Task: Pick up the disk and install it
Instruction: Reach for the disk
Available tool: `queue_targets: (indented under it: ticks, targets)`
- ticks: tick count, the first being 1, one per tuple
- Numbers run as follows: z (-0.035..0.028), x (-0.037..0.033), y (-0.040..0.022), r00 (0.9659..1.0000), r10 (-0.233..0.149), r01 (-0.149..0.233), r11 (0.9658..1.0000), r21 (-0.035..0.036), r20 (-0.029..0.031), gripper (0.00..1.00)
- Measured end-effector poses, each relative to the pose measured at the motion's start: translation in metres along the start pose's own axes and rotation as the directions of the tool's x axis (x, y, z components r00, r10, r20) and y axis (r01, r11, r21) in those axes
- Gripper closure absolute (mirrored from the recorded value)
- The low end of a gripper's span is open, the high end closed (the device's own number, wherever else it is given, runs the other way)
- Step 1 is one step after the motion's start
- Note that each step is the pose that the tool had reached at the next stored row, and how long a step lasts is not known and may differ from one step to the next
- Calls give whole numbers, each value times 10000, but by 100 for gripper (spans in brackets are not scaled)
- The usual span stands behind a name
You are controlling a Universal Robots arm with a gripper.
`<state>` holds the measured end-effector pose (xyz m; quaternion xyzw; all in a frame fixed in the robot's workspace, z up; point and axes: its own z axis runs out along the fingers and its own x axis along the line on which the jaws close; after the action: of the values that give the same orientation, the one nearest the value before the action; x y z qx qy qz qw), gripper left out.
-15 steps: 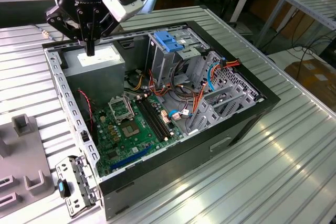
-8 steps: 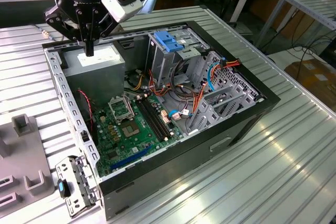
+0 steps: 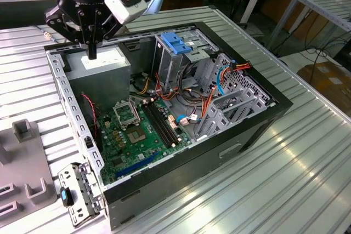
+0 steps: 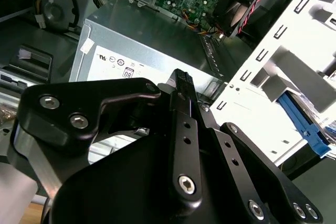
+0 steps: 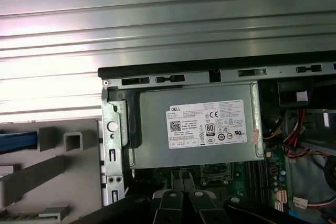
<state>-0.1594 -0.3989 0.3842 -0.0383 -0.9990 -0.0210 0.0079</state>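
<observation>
A: Nearest in the exterior view, a ribbed silver metal table (image 3: 258,190) is seen. On it stands an open black computer case (image 3: 181,176) with a perforated metal bracket (image 3: 79,195) at its near-left corner. Is anything held?

B: Nothing is held. The black gripper (image 3: 92,53) is poised over the big grey box with a white sticker (image 3: 101,68) in the case's far-left corner. Its fingers (image 4: 181,85) are drawn narrow, with nothing between them.

A: How is the pick-up judged to be done well?

B: The fingers would have to be spread wider than the disk before it is approached. The case wall should be cleared with height to spare. The grasp is best taken squarely across the side rails, so that the disk is not tilted.

A: And where is the disk found relative to the fingers?

B: The flat silver disk (image 5: 17,140) is marked by its blue plastic rail, seen in both wrist views. It rests on a pale grey slotted fixture (image 5: 63,166) outside the case, towards the exterior view's left. It lies well apart from the fingers, with the case wall between them, and no contact is made.
</observation>
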Motion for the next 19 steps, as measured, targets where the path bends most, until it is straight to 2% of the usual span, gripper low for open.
queue_targets:
  ticks: [19]
  targets:
    - [13,40,-4,10000,2,-2,10000,4,-52,89]
